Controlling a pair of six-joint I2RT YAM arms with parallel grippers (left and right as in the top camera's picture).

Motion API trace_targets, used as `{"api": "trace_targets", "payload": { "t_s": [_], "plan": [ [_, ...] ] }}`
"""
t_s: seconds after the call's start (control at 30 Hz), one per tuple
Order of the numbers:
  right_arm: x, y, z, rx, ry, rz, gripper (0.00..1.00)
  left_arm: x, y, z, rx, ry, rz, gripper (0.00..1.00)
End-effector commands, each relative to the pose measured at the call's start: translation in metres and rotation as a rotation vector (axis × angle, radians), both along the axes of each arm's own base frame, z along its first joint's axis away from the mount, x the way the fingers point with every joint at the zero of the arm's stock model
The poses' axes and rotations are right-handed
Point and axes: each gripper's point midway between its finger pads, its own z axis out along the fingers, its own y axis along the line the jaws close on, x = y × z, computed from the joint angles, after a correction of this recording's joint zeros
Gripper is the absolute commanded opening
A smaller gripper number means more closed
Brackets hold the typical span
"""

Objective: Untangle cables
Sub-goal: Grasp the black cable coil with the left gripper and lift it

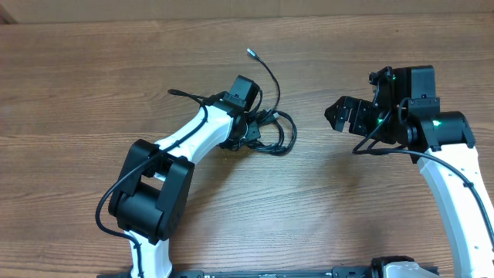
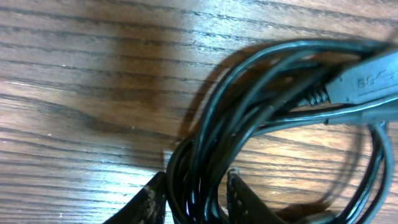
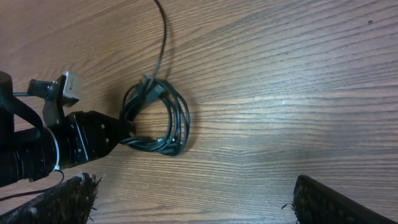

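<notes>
The cables (image 1: 272,133) lie as a small coil of thin black cords on the wooden table, with one strand running up to a silvery plug tip (image 1: 251,52). My left gripper (image 1: 248,130) is at the coil's left side. In the left wrist view the cables (image 2: 205,168) pass between its two fingers (image 2: 196,196), which are closing on the bundle. My right gripper (image 1: 340,116) is open and empty, to the right of the coil. The right wrist view shows the cables (image 3: 158,118) ahead of its wide-apart fingers (image 3: 193,199).
The wooden table (image 1: 324,208) extends all round the coil. The arm's own cable loops out left of the left wrist. The table's far edge (image 1: 231,18) runs along the top of the overhead view.
</notes>
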Motion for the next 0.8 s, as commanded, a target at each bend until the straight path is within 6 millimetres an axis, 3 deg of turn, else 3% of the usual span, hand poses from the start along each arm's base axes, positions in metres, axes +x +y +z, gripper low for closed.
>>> {"api": "trace_targets", "payload": {
  "t_s": [0.0, 0.03, 0.13, 0.23, 0.53, 0.63, 0.77],
  "plan": [
    [0.006, 0.003, 0.011, 0.010, -0.033, 0.007, 1.00, 0.002, 0.000, -0.004, 0.020, -0.005, 0.003, 0.11],
    [0.006, 0.003, 0.011, 0.010, -0.032, 0.007, 1.00, 0.002, 0.000, -0.004, 0.021, -0.006, -0.003, 0.04],
    [0.006, 0.003, 0.010, 0.010, -0.030, 0.007, 1.00, 0.007, 0.003, 0.000, 0.025, -0.023, -0.054, 0.04],
    [0.006, 0.004, 0.010, 0.011, -0.029, 0.008, 1.00, 0.015, 0.002, 0.017, 0.028, -0.064, -0.139, 0.04],
    [0.006, 0.014, 0.016, 0.067, -0.042, 0.043, 1.00, 0.030, -0.011, 0.133, -0.004, -0.335, -0.387, 0.04],
    [0.008, 0.023, 0.022, 0.115, -0.061, 0.074, 1.00, 0.026, -0.010, 0.167, -0.004, -0.428, -0.456, 0.04],
    [0.008, 0.030, 0.026, 0.152, -0.071, 0.099, 1.00, 0.010, -0.026, 0.214, -0.108, -0.558, -0.635, 0.04]
  ]
}}
